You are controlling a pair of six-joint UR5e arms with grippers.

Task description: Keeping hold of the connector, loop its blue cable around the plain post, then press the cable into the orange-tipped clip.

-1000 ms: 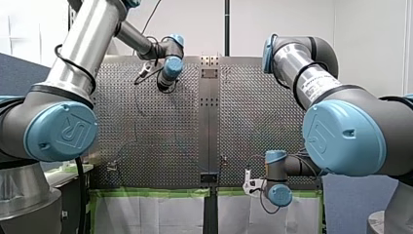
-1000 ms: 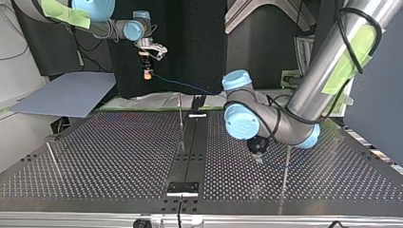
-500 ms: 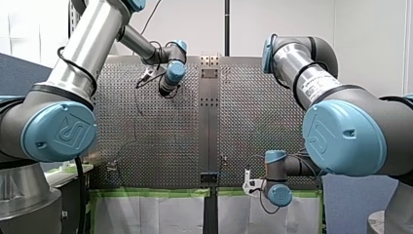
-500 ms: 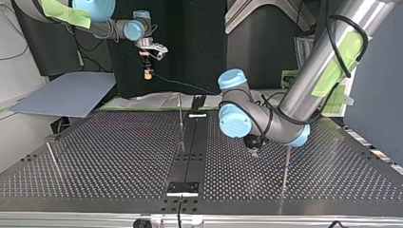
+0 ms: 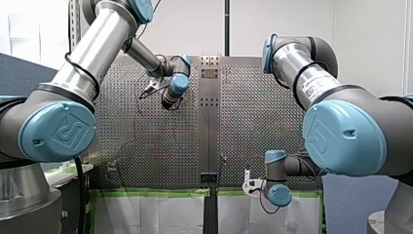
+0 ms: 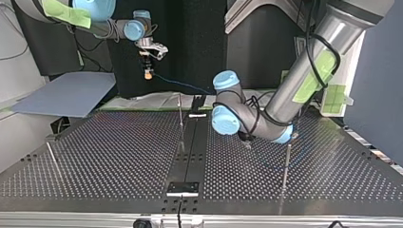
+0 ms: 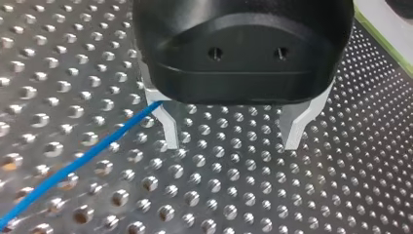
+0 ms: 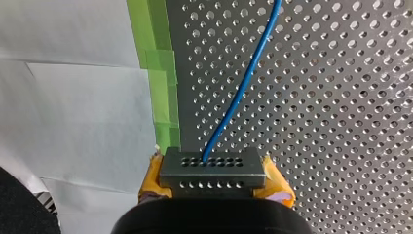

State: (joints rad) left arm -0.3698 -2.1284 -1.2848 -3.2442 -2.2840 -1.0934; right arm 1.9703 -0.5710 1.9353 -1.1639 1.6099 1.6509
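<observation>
Upright perforated metal board (image 6: 119, 152), both arms in front of it. At my right end effector (image 8: 214, 178) the yellow pads (image 8: 152, 181) are clamped on the connector (image 8: 213, 168); the board's taped edge lies below the connector. The blue cable (image 8: 243, 87) exits the connector's face and runs out across the board. My left end effector (image 7: 232, 132) sits well apart from the connector, fingers spread, nothing between them; the cable passes just outside one finger (image 7: 168, 127).

Judgement: connector rigid and light, fine in a side pinch. Cable thin, limp, likely slippery. Take it mid-run, well away from the connector, and guide it rather than crush it.

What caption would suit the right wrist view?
Right gripper clamps the connector, its blue cable trailing across the perforated board.
</observation>
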